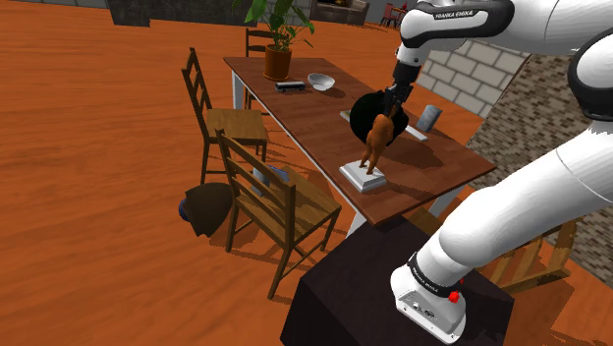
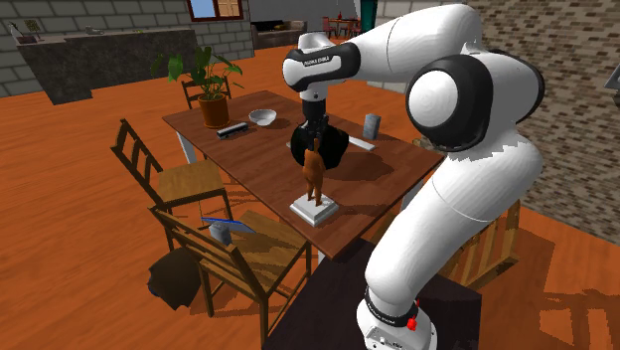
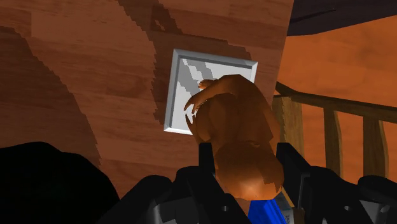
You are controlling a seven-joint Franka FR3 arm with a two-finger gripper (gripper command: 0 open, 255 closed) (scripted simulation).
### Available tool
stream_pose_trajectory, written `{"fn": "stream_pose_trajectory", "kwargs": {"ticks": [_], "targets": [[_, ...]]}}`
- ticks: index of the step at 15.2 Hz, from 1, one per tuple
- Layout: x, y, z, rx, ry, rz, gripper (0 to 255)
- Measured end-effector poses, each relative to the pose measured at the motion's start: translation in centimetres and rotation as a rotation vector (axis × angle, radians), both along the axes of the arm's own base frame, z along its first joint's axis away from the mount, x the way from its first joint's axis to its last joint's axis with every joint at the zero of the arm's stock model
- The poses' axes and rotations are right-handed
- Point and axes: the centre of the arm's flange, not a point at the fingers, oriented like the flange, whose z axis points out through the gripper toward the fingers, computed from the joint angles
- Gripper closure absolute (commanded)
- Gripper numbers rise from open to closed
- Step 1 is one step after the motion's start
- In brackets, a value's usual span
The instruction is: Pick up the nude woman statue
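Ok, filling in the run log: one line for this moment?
phase: grasp | gripper: shut on statue, near its top | base: flat on table | lift: not yet

Bare tabletop (image 1: 314,128) lies open around the statue (image 1: 376,140), but a black round object (image 1: 362,106) stands just beside it.

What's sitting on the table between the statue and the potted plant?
In the shoulder view, a white bowl and a small dark flat object lie between the statue and the potted plant, both nearer the plant.
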Motion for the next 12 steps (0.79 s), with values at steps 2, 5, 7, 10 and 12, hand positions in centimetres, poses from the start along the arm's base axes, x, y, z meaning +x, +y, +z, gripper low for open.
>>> {"fn": "stream_pose_trajectory", "kwargs": {"ticks": [2, 5, 7, 10, 12], "targets": [[0.0, 0.0, 0.0, 0.000, -0.001, 0.000, 255], [0.0, 0.0, 0.0, 0.000, -0.001, 0.000, 255], [0.0, 0.0, 0.0, 0.000, 0.000, 0.000, 255], [0.0, -0.1, 1.1, 0.001, 0.002, 0.000, 255], [0.1, 0.0, 2.1, 0.001, 0.002, 0.000, 255]]}}
